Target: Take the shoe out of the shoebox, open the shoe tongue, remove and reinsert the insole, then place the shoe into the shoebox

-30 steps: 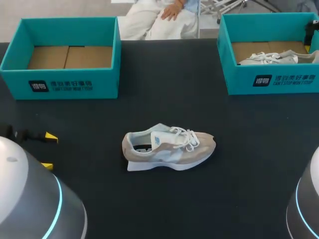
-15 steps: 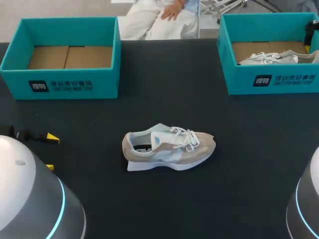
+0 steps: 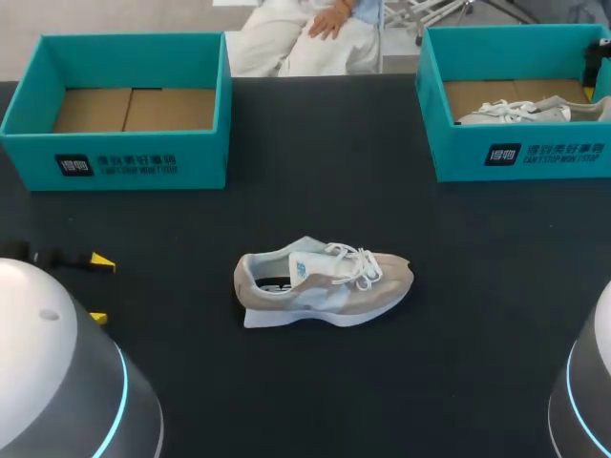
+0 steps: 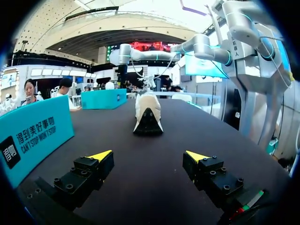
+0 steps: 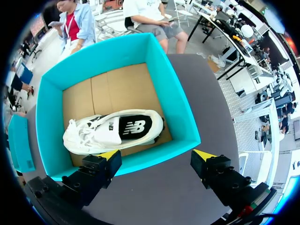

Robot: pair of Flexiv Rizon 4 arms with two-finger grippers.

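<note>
The counter (image 3: 477,334) is a broad, matte black surface. At its far edge stand two rectangular teal shoeboxes of smooth card, each with a plain brown cardboard floor. The left shoebox (image 3: 124,162) holds nothing visible. The right shoebox (image 3: 516,157) holds a pale shoe (image 3: 520,112) resting on its sole; in the right wrist view that shoe is white, with a dark insole and soft white laces.

The two arms show as rounded grey shells with glowing cyan rings, the left arm (image 3: 57,382) and the right arm (image 3: 587,382) at the near corners.

The task shoe (image 3: 325,286) sits upright on its sole in the middle of the counter, well apart from both boxes. It is a low runner with a beige suede-like upper, paler fabric panels, a thick white sole and looped white laces.

The left claw (image 4: 149,155) hangs low over the counter, its blocky black fingers with yellow wedge tips spread wide and holding nothing, the shoe's heel straight ahead. The right claw (image 5: 157,153) hovers above the right shoebox's near wall, likewise spread and empty.
</note>
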